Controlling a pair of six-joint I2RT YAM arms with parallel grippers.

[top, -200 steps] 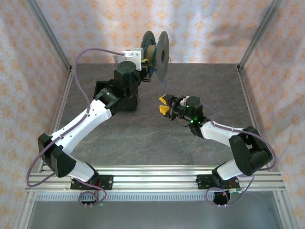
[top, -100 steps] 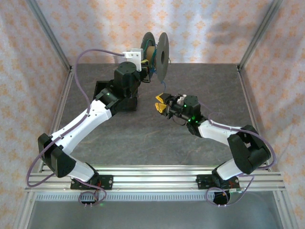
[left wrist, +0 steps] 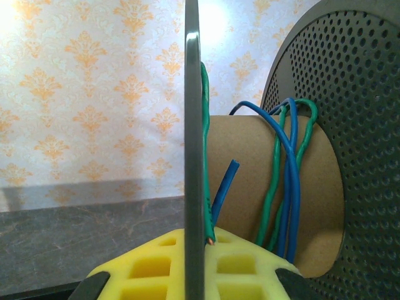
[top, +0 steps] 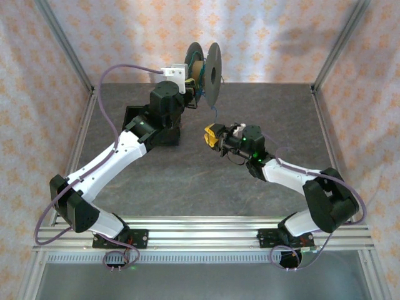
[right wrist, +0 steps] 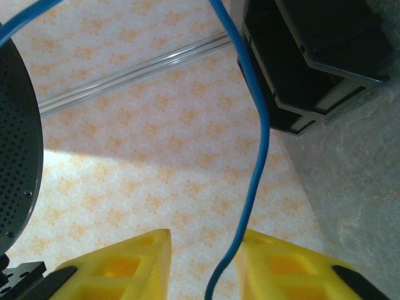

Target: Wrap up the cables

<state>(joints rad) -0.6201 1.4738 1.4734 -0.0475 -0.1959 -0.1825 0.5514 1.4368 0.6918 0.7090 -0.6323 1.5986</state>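
The dark grey spool (top: 212,65) is held up on edge in the air over the back of the table. My left gripper (top: 190,80) is shut on its near flange (left wrist: 192,125), which runs between the yellow pads (left wrist: 250,265). On the cardboard core (left wrist: 240,175) the green cable (left wrist: 269,206) and the blue cable (left wrist: 291,187) are wound in a few loose turns, with both free ends sticking out by the flange. The blue cable (top: 214,114) hangs down from the spool to my right gripper (top: 210,136). In the right wrist view it (right wrist: 263,137) passes between the open jaws (right wrist: 202,244), close to the right pad.
A black box (top: 164,132) sits under the left arm's wrist and shows at the upper right in the right wrist view (right wrist: 312,56). Metal frame posts (top: 75,131) and patterned curtain walls enclose the grey table (top: 187,181).
My right gripper has shifted slightly left toward the spool and its jaws have narrowed around the blue cable. The left arm and the spool have not moved.
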